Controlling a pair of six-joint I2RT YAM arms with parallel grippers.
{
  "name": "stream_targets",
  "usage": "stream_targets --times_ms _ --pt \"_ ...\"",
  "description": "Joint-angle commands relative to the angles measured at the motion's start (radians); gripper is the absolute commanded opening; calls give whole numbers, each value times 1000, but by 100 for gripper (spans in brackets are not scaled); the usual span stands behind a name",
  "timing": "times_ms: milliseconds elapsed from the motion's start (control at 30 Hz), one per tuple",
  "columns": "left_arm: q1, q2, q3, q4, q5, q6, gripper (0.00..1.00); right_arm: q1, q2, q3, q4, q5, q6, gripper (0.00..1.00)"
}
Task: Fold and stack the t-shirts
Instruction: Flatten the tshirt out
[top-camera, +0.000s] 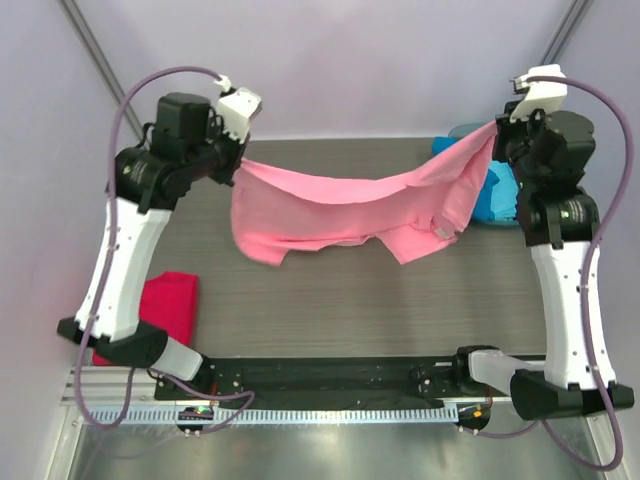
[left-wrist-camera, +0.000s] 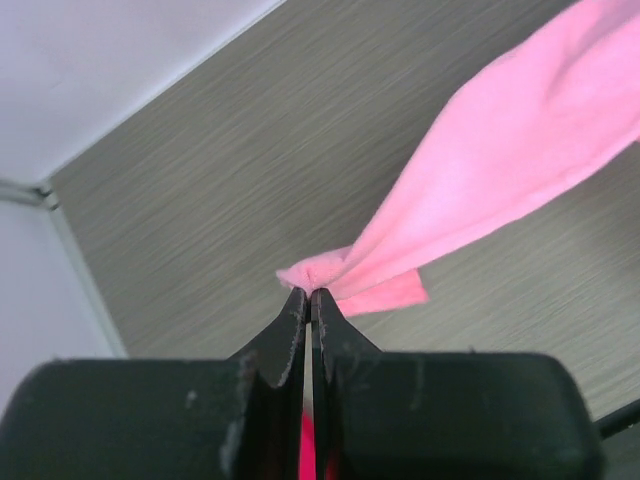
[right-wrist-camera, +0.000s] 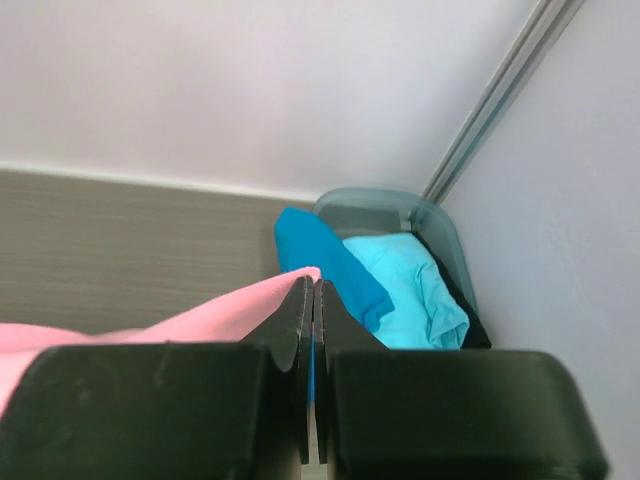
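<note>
Top external: two end effectors (top-camera: 243, 161) (top-camera: 497, 130) hold one pink t-shirt (top-camera: 340, 205).

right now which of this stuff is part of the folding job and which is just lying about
Job: pink t-shirt, pinched by left hand and right hand; crimson t-shirt; blue t-shirt; turquoise t-shirt.
Lying about: grey-teal tub.

Soft matt pink cloth t-shirt (top-camera: 330, 220), matt wood-grain table (top-camera: 330, 300), translucent plastic tub (right-wrist-camera: 372, 205)
</note>
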Motion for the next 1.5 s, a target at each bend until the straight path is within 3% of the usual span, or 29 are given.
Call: stream_targets --times_ms 0,267,533,733,833,1033,1467 --pt "2 -138 -47 -28 -177 76 0 -1 -106 75 8 -13 39 1" --pt "67 -370 -41 -91 -123 127 0 1 -270 157 -83 -171 -19 1" --pt "175 -502 68 -146 55 122 0 1 -331 372 -242 -177 -77 1" --pt "199 -539 82 -105 36 127 0 -2 -313 506 -251 -137 -109 1" --pt "199 -518 53 -66 -8 145 0 -2 -264 504 -204 -136 -119 1" --pt "199 -433 -121 67 -106 203 0 -2 -189 296 13 -136 -142 1" --pt "212 -36 -467 398 -126 289 0 31 299 69 266 -182 -162 1"
